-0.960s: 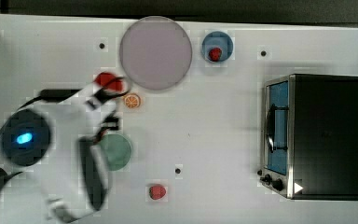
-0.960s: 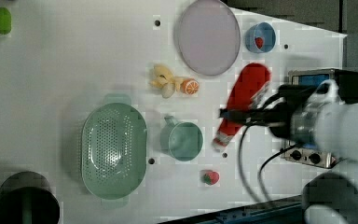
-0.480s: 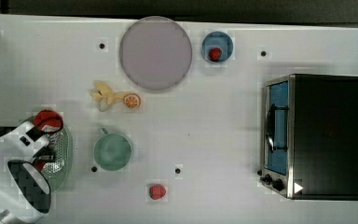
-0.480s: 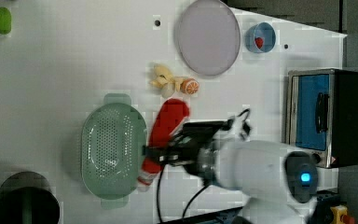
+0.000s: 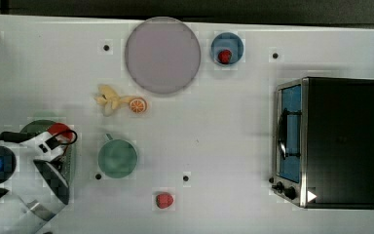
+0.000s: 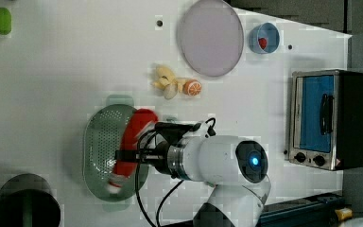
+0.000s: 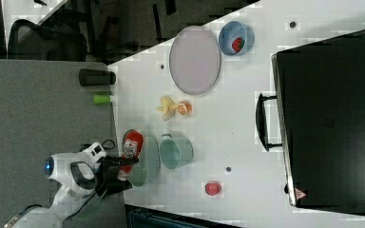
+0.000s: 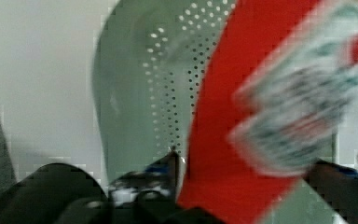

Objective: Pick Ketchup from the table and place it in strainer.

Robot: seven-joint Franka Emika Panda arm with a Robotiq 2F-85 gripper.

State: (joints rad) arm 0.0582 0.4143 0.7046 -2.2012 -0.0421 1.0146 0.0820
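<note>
Ketchup over strainer

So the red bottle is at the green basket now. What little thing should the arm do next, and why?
Probably finish letting go, then lift straight up and away. The ketchup bottle is only now being let go above the strainer, and the gripper hangs right over it, so rising clear would leave the bottle settled inside without knocking it.

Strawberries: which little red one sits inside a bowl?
The strawberry in the blue bowl, beside the big plate in the top view. The other strawberry lies bare on the table.
</note>
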